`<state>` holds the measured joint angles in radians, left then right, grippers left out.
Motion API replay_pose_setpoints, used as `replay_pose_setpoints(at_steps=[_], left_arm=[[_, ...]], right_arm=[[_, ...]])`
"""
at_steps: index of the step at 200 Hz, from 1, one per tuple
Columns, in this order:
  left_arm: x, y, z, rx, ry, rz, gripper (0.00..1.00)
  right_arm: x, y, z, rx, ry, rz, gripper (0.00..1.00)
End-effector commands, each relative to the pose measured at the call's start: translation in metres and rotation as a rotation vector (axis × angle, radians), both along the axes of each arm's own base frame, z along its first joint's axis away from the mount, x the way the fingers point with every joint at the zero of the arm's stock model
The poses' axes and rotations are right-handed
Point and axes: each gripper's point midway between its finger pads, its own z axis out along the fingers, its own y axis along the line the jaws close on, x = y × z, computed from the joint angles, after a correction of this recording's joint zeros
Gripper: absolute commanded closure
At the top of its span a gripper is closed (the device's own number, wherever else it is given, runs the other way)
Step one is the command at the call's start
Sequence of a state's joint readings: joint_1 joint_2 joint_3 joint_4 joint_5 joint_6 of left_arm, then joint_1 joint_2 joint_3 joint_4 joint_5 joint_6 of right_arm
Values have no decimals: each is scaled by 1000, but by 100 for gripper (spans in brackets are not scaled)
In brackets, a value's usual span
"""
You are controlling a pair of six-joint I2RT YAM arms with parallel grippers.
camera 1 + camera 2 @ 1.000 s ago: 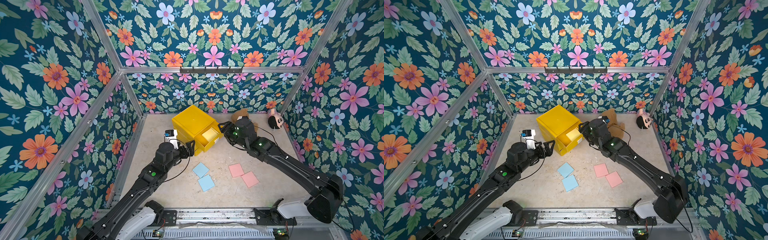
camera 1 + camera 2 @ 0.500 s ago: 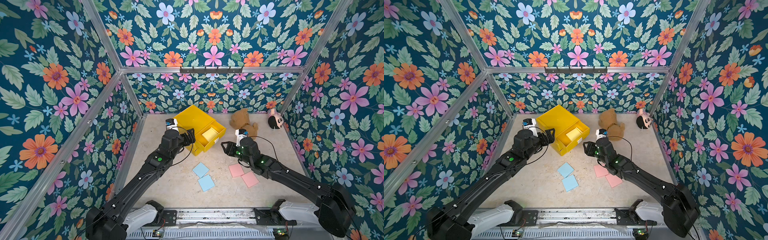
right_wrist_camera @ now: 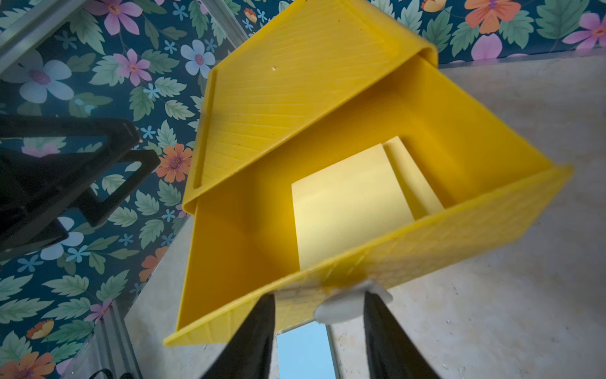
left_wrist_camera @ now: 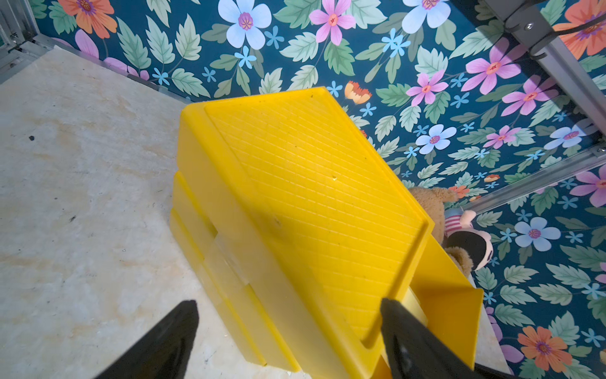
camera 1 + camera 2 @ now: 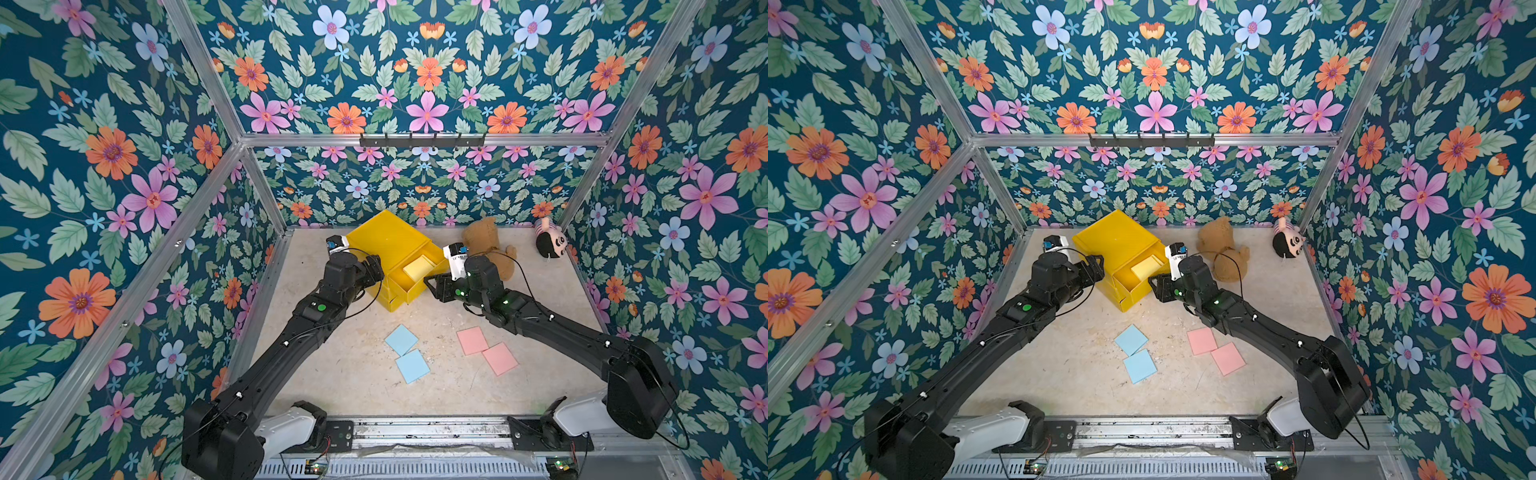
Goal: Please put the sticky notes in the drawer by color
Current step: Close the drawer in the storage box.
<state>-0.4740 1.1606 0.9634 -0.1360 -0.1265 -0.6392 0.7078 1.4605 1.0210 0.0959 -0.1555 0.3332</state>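
The yellow drawer (image 5: pixel 386 241) (image 5: pixel 1113 241) cabinet stands at the back, its top drawer pulled out. Two pale yellow sticky notes (image 5: pixel 417 268) (image 3: pixel 351 206) lie inside it. Two blue notes (image 5: pixel 401 338) (image 5: pixel 412 365) and two pink notes (image 5: pixel 472 340) (image 5: pixel 500 358) lie flat on the table. My left gripper (image 5: pixel 374 266) (image 4: pixel 288 302) is open wide and straddles the cabinet's near corner. My right gripper (image 5: pixel 432 286) (image 3: pixel 318 298) is open at the drawer's front, with the white tab handle (image 3: pixel 352 303) between its fingers, against one of them.
A brown teddy bear (image 5: pixel 486 245) lies just behind my right wrist. A small striped doll (image 5: pixel 548 243) lies in the back right corner. Floral walls close in the left, back and right. A metal rail (image 5: pixel 415 428) runs along the front.
My right gripper left the drawer, drew back toward the pink notes, then came to the drawer's front and narrowed. My left gripper moved toward the back onto the cabinet's corner.
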Motion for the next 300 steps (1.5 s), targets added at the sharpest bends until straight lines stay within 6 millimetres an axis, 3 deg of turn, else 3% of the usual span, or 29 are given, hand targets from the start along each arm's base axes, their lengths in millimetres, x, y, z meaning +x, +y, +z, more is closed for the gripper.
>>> replay_pose_setpoints(at_steps=[1,53,94,97,106,196,229,241,245,250,262,284,300], left_arm=[[-1,0,-5,-5,19,-9,12],[4,-4,-10,-11,40,-24,22],[4,-4,-11,-13,47,-27,23],[4,-4,-11,-13,46,-27,23],[4,-4,-11,-13,47,-28,24],[-2,-3,-8,-13,49,-41,23],[-3,1,2,28,29,-39,16],[-2,-2,7,70,19,-71,9],[-2,-5,8,90,14,-96,6],[-3,-10,12,120,4,-134,1],[-4,-14,20,206,-12,-180,0],[-5,-20,37,370,1,-280,0],[-3,-26,43,456,34,-358,0]], right_arm=[[0,10,4,-15,-32,62,51],[17,23,1,-49,-50,69,51],[36,36,7,-52,-77,73,50],[39,38,-5,-68,-57,74,50],[43,42,-9,-74,-53,79,50],[67,64,-18,-74,-67,93,50],[49,47,-15,-65,-93,84,45],[39,36,-14,-66,-124,78,36],[36,32,-23,-83,-120,79,33],[32,25,-12,-75,-152,73,28],[28,13,-25,-96,-150,67,19],[34,-4,-46,-128,-114,59,19],[40,-6,-54,-173,-139,58,19]])
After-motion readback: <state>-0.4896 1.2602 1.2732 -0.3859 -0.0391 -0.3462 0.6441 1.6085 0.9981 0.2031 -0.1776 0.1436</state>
